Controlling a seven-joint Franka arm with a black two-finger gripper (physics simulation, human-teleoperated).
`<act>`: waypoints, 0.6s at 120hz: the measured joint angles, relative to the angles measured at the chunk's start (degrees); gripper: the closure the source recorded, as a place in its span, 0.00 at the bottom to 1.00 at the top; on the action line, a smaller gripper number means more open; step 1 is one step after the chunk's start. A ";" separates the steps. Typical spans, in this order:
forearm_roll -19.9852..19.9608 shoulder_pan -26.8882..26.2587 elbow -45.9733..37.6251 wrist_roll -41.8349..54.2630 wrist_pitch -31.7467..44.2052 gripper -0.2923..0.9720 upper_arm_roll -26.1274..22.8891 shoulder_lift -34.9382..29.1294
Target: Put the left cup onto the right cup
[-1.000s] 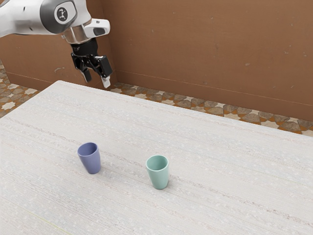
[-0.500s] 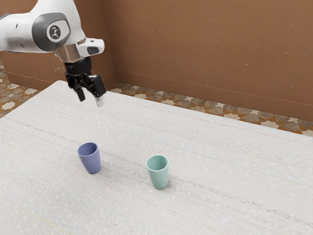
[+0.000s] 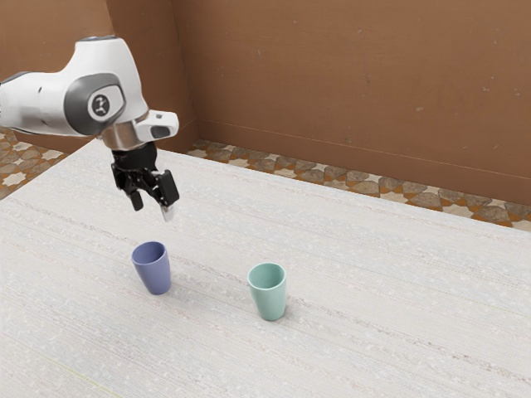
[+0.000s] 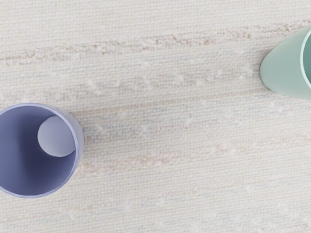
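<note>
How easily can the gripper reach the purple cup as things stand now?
Probably yes, easily. The open gripper hangs a little above the purple cup with nothing between them; the green cup stands apart, toward the exterior view's right.

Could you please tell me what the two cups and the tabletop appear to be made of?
Purple cup: probably plastic or ceramic with a matte finish; its colour is even and smooth, with no sharp highlights. Green cup: likely the same, with a slightly paler rim. Table: looks like whitewashed wood, matte; long streaky grain lines run across it.
</note>
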 joint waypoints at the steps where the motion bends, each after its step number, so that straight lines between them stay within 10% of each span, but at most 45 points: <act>1: 0.00 0.00 -0.19 -0.03 0.23 0.23 0.00 0.01; 72: 0.49 0.27 -4.63 -2.29 8.83 0.23 1.48 4.24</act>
